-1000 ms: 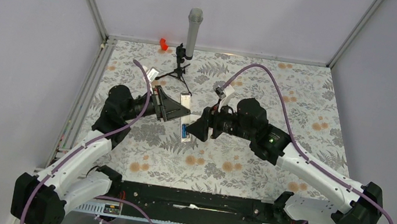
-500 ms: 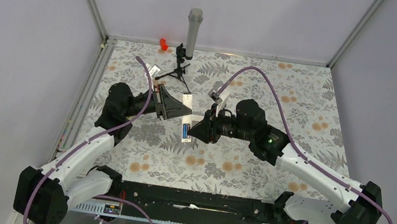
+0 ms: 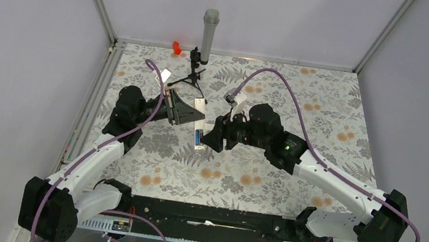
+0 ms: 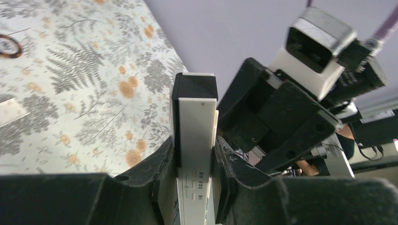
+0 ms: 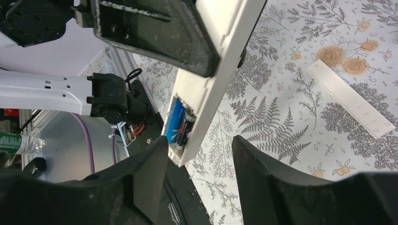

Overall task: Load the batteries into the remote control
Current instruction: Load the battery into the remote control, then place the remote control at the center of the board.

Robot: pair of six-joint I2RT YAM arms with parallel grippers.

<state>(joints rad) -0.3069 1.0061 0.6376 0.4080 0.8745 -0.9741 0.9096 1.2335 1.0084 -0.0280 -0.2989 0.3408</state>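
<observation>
I've nudged the remote control (image 4: 196,122) toward the bench's far edge, left end effector (image 4: 195,157) clamping it. Both batteries (image 5: 179,125) look seated, and the right end effector (image 5: 197,140) is wide and empty.

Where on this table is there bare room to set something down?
Free: the right rear of the cloth, beyond the purple cable; also the near strip before the black base rail. Crowded: the centre, where the left fingers and right fingers meet at the remote control, and around the microphone stand.
</observation>
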